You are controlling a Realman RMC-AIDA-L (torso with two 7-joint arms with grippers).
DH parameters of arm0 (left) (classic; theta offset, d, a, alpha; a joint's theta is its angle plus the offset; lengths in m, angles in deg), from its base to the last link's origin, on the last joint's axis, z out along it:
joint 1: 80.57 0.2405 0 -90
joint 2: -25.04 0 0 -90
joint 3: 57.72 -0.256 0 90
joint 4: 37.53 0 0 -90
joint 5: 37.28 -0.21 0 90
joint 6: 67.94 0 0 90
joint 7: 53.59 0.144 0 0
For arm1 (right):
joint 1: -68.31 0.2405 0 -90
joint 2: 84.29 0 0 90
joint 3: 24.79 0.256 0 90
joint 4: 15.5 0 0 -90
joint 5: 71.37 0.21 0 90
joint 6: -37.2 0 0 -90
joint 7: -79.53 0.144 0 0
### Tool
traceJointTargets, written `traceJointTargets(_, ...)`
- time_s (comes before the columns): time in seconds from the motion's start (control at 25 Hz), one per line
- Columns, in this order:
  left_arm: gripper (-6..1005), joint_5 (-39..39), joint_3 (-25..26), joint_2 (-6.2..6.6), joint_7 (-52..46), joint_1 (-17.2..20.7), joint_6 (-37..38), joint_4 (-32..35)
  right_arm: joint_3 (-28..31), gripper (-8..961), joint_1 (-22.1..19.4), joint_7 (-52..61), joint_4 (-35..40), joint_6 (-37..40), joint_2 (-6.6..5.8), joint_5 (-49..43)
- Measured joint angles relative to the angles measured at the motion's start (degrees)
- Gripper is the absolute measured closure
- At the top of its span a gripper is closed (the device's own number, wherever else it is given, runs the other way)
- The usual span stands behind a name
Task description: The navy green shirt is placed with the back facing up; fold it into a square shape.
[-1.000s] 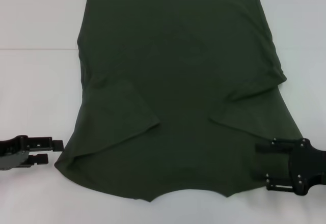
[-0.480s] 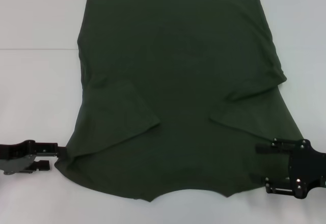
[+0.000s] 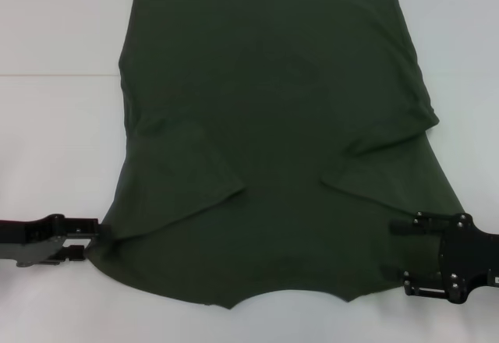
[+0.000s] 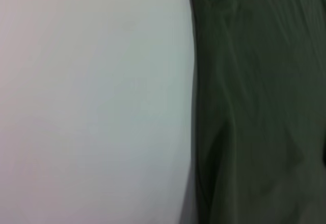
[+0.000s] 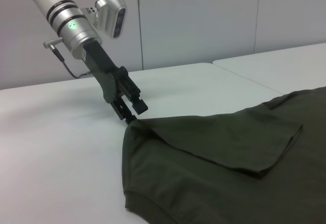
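The shirt [image 3: 273,140] lies flat on the table [image 3: 54,140], sleeves folded inward. Near the table's front edge, the left gripper [image 3: 84,238] meets the shirt's left shoulder corner with parted jaws, ready to grip; the right gripper [image 3: 405,253] hovers open above the right corner.

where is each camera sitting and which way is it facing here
Head view: from the robot's head, looking forward and down on the navy green shirt on the white table; left gripper and right gripper show at the shirt's near corners.
Left wrist view: close above the table, facing the shirt's edge; none of the robot shows.
Right wrist view: low by the shirt, facing across to the left gripper.
Shared: head and right wrist views both show the left gripper at the shirt's corner.
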Motion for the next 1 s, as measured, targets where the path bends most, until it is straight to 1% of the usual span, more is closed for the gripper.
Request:
traceJointTargets(0.2,264,0.0,-1.2,-0.78,0.0,-0.6,-1.2,-0.5,0.0,237,0.0,0.1,0.0,0.0,0.00,0.0)
traceJointTargets(0.48,266,0.0,-1.7,-1.09,0.3,-1.6,-1.6,-1.1,0.3,236,0.0,0.1,0.0,0.0,0.00,0.0)
traceJointTargets(0.68,267,-0.1,-4.3,-1.38,1.0,-1.8,-3.1,-0.9,0.5,236,-0.1,0.1,0.0,0.0,0.00,0.1)
traceJointTargets(0.88,384,-0.4,-4.9,-1.28,0.3,-1.8,-3.9,-0.8,0.7,236,-0.2,0.1,0.0,0.0,0.00,0.1)
traceJointTargets(1.0,498,-0.4,-4.7,-1.25,0.2,-1.8,-4.1,-0.7,0.7,237,-0.2,0.2,0.0,0.0,0.00,0.1)
